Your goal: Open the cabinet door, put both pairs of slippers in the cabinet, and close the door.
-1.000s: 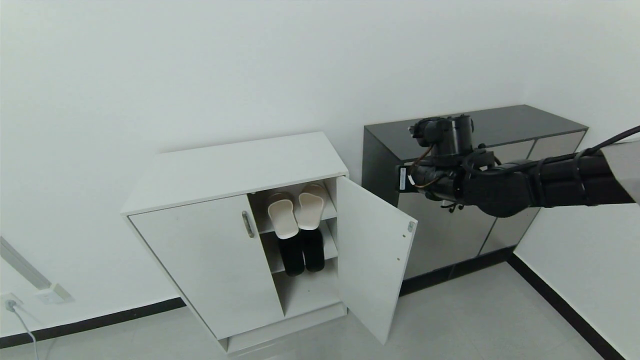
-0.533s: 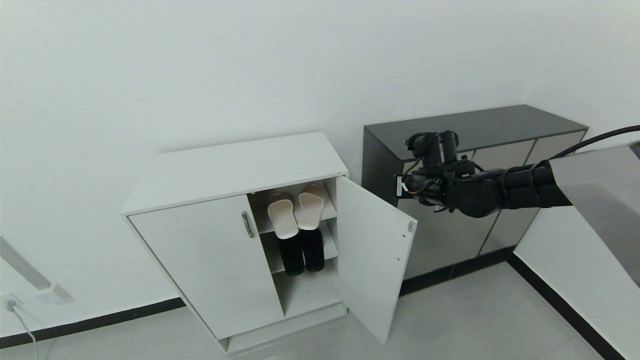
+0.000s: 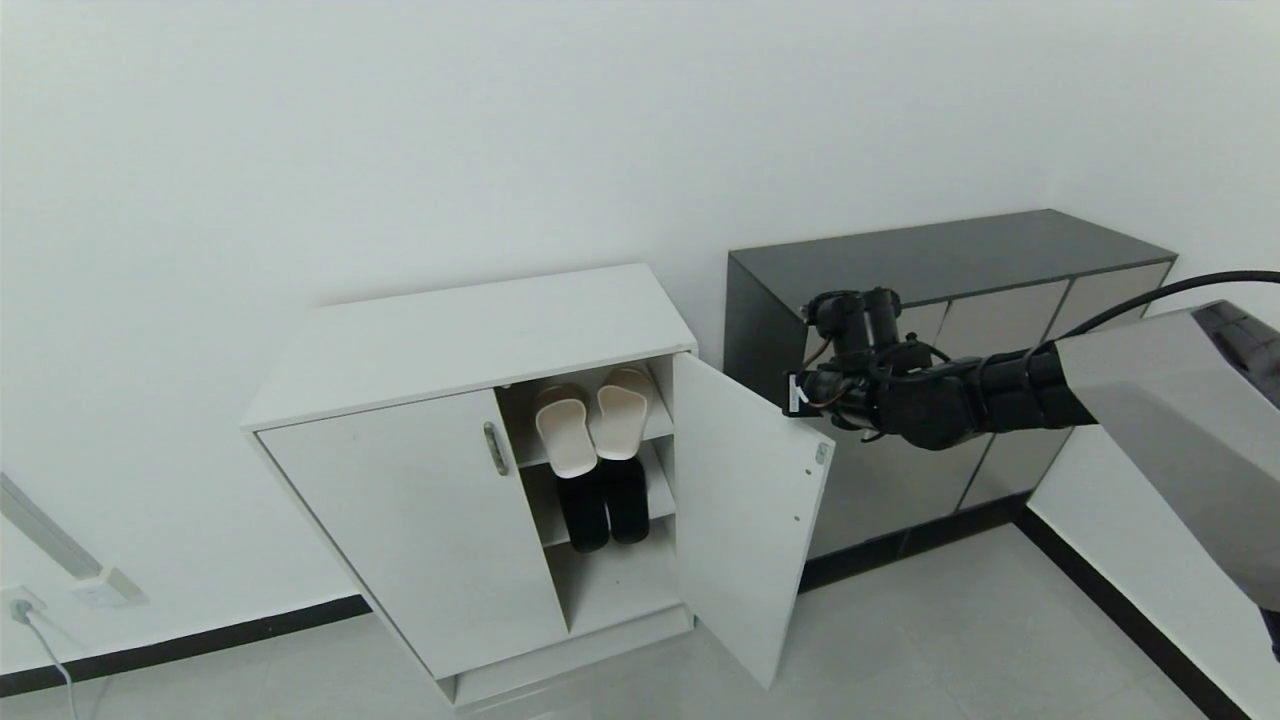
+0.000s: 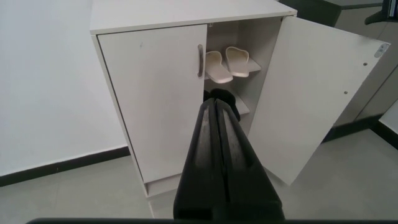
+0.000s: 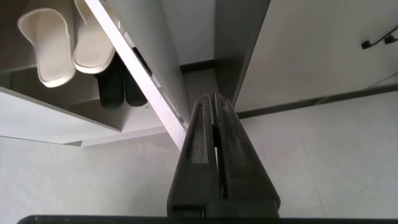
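Closing is all you have left, by the look of it. Both pairs are inside the cabinet [image 3: 470, 340]: the white slippers [image 3: 592, 420] up top and the black slippers [image 3: 605, 510] a level below, both well beyond your right hand [image 3: 795, 392], on the far side of the open door [image 3: 745, 500]. That hand has its fingers pressed together and sits just behind the door's top outer edge; I cannot tell whether it touches. Your left hand [image 4: 214, 102], also pressed together and holding nothing, points at the cabinet front from farther back. Door opened, slippers stowed: a push to swing it shut should finish things.
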Controlling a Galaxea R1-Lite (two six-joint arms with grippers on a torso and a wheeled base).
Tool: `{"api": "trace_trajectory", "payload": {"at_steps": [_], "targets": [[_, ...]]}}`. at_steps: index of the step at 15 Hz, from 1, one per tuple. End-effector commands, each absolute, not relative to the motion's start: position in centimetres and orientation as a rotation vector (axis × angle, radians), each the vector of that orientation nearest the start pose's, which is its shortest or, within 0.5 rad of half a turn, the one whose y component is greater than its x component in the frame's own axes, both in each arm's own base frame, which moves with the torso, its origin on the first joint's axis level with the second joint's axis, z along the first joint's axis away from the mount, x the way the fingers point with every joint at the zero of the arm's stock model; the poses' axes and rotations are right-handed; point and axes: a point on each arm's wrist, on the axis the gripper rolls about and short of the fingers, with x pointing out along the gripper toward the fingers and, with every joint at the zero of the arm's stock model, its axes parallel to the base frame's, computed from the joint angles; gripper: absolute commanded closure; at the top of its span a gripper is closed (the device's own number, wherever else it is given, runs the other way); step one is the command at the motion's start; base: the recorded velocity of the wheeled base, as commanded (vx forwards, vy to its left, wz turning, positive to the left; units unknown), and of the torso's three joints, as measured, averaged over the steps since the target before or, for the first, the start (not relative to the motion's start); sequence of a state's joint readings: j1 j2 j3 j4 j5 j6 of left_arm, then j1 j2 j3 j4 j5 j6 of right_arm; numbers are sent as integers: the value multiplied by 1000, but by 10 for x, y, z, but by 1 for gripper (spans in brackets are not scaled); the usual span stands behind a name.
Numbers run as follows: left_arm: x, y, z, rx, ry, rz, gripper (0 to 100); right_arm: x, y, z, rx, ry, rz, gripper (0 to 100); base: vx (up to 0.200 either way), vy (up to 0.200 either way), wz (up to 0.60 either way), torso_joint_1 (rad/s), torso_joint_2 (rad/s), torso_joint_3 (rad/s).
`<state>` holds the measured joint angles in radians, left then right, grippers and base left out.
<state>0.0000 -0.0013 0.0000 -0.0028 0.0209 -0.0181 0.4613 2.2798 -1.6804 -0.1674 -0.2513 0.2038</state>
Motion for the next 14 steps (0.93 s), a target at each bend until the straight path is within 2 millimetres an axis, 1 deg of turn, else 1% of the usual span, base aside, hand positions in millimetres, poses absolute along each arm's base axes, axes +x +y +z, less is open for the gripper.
{"api": "trace_trajectory", "payload": {"at_steps": [1,5,8,12,14], "targets": [[-23,0,76,-18,-3,21,100,429,206,145,47,432,160,100,0,0,0,0,0,0],[-23,0,76,-17,-3,20,100,431,206,134,37,457,154,100,0,0,0,0,0,0],[-23,0,76,-17,-3,21,100,430,205,130,31,471,151,100,0,0,0,0,0,0],[-23,0,76,-18,-3,21,100,421,209,126,22,493,166,100,0,0,0,0,0,0],[-23,0,76,-18,-3,21,100,408,218,129,37,503,185,100,0,0,0,0,0,0]]}}
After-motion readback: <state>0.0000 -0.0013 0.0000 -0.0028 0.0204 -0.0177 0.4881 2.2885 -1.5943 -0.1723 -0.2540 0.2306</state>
